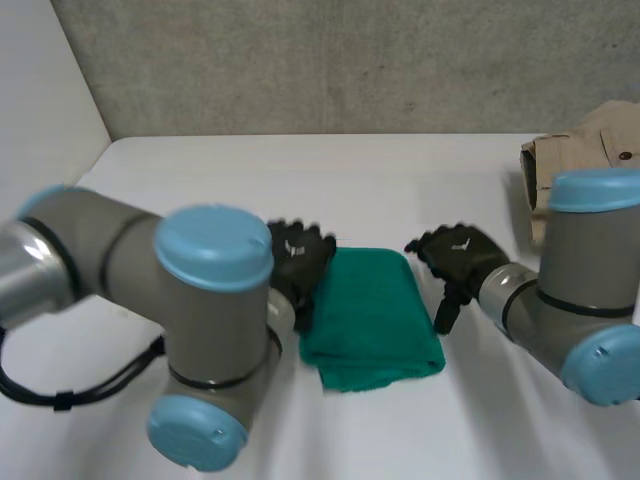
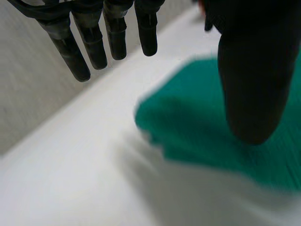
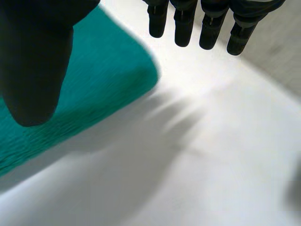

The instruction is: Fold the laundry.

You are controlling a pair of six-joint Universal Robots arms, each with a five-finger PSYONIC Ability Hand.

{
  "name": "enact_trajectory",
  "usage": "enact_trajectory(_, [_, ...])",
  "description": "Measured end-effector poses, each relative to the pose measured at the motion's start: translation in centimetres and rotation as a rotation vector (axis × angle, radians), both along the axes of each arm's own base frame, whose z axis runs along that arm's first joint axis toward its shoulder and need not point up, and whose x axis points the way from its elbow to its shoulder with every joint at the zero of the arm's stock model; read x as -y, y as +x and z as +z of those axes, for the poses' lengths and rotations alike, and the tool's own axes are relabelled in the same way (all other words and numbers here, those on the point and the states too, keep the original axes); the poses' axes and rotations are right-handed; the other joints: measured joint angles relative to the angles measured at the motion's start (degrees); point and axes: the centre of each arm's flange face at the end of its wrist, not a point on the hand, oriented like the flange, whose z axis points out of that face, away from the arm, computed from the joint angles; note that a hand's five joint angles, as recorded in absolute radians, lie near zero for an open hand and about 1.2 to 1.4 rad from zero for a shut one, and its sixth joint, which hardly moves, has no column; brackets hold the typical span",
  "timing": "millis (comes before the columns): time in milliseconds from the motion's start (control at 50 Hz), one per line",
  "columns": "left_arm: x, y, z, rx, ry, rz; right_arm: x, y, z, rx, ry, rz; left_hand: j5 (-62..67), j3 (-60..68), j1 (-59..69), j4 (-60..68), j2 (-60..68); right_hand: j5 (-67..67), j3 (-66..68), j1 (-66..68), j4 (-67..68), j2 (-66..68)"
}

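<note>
The robot's left hand (image 1: 300,256), a black hand, is open. In its wrist view the fingers (image 2: 94,44) hang straight and a little apart, and the thumb (image 2: 254,84) stands away from them, with nothing held between. The fingers are over the bare table and the thumb is over the cloth. I cannot tell if the hand touches the cloth.

The robot's right hand (image 1: 462,256) is open as well. Its fingers (image 3: 183,26) are straight, side by side, over the table, and its thumb (image 3: 33,70) is over the edge of the cloth. It holds nothing.

Between the two hands lies the folded green terry towel (image 1: 370,310), a flat rectangle in the middle of the white table (image 1: 300,170). The left hand is at the far part of its left edge, the right hand just beside the far part of its right edge.

A crumpled beige garment (image 1: 590,140) lies at the far right of the table, well apart from the towel. Behind the table stands a grey concrete wall (image 1: 350,60).
</note>
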Motion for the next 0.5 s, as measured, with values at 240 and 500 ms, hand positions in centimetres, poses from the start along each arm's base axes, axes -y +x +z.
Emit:
enact_trajectory(240, [1.3,-1.8,7.5,-0.214,-0.093,-0.33,-8.2,1.3,-1.0,-0.008,-0.15,0.167,-0.11,0.0,0.0,-0.3,-0.34,0.0,0.0,0.0,0.0,0.0])
enact_trajectory(500, [1.3,-2.6,9.1,-0.318,0.001,-0.571,-9.3,2.2,-6.4,0.008,-0.179,0.209,-0.6,-0.88,0.0,-0.78,-0.75,0.0,0.0,0.0,0.0,0.0])
